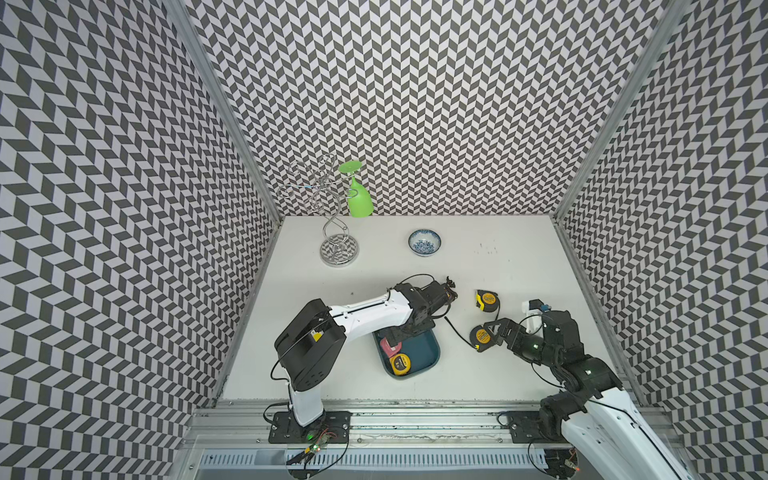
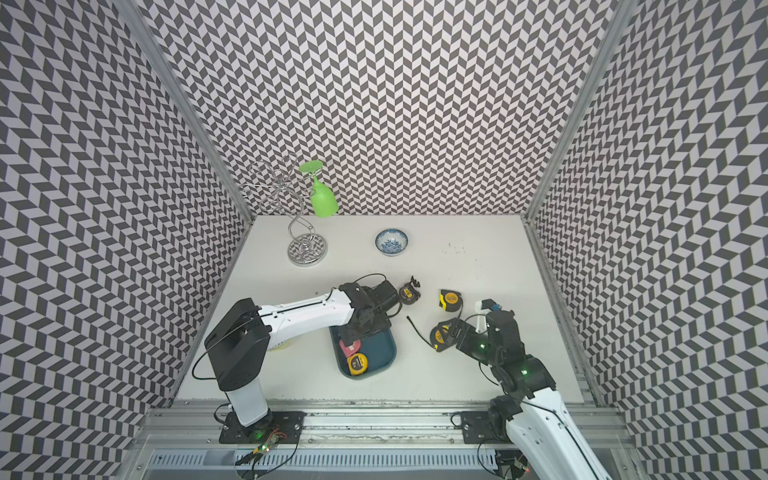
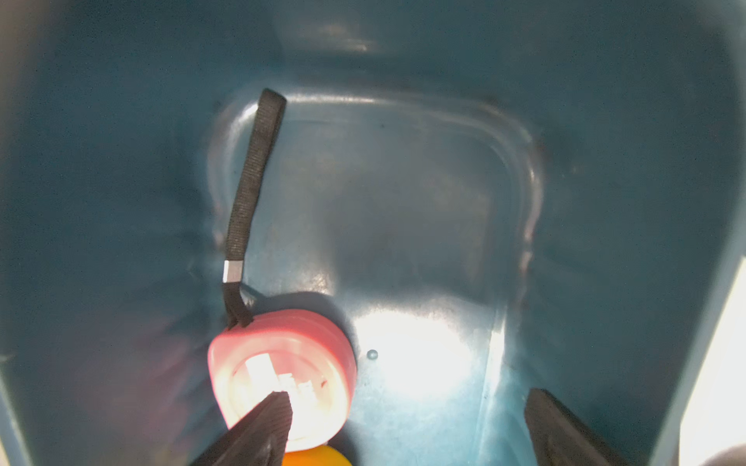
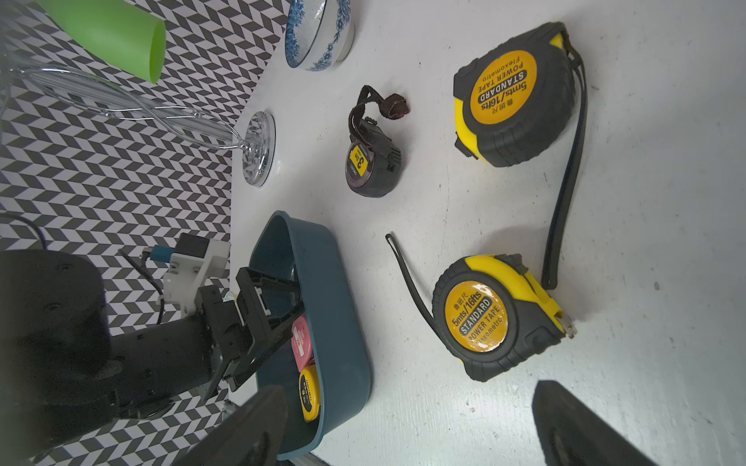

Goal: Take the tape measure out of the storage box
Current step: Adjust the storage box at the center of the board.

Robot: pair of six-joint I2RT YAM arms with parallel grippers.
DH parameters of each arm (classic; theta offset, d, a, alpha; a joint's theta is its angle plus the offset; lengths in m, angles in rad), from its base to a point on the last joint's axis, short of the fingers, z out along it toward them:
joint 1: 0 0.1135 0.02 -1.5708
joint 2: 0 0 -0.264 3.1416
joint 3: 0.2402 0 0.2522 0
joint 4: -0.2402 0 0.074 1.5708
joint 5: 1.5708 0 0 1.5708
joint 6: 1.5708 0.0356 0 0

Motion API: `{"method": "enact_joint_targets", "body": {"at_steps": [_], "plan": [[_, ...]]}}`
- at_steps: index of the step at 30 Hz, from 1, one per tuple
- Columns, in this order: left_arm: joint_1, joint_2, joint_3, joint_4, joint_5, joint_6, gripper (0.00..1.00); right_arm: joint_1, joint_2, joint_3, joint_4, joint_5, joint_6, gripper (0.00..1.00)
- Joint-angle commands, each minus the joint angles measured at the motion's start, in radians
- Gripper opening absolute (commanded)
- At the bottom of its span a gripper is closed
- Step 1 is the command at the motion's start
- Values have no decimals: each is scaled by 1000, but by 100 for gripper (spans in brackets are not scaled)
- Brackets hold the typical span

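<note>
Inside the storage box (image 1: 426,351), the left gripper (image 3: 409,397) is hanging low, its jaws standing wide apart and gripping nothing. The pink tape measure (image 3: 282,363) is lying flat on the box floor, and here is the thing to watch: it is not sitting centred in the gap. In the left wrist view one finger (image 3: 266,419) is crossing over the pink case, while its partner is standing well off near the box wall, with bare floor between them. So the case is lying off to that one finger's side. Its black strap (image 3: 250,193) is trailing out along the floor, pointing away from the gripper.

A yellow tape measure (image 1: 400,363) is lying just beside the pink one, toward the front end of the box.

The right gripper (image 4: 407,387) is hovering outside the box over the table (image 4: 646,201). It too is spread wide and empty, with a black-and-yellow tape measure (image 4: 484,318) near it. The left arm is plainly the nearer one. By my reading it is needing a sideways shift toward the pink case, so both fingers straddle it before any squeeze. Otherwise that finger looks likely to come down on the lid.
</note>
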Motion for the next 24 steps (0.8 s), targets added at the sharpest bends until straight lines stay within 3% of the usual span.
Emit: {"method": "enact_joint_targets", "body": {"at_steps": [1, 18, 24], "plan": [[-6, 36, 8, 23, 5, 25, 95, -6, -13, 18, 24, 11, -3, 100], [-12, 87, 133, 48, 0, 64, 93, -5, -11, 28, 19, 21, -18, 100], [-15, 28, 131, -34, 5, 51, 94, -6, -18, 31, 14, 14, -22, 100]]}}
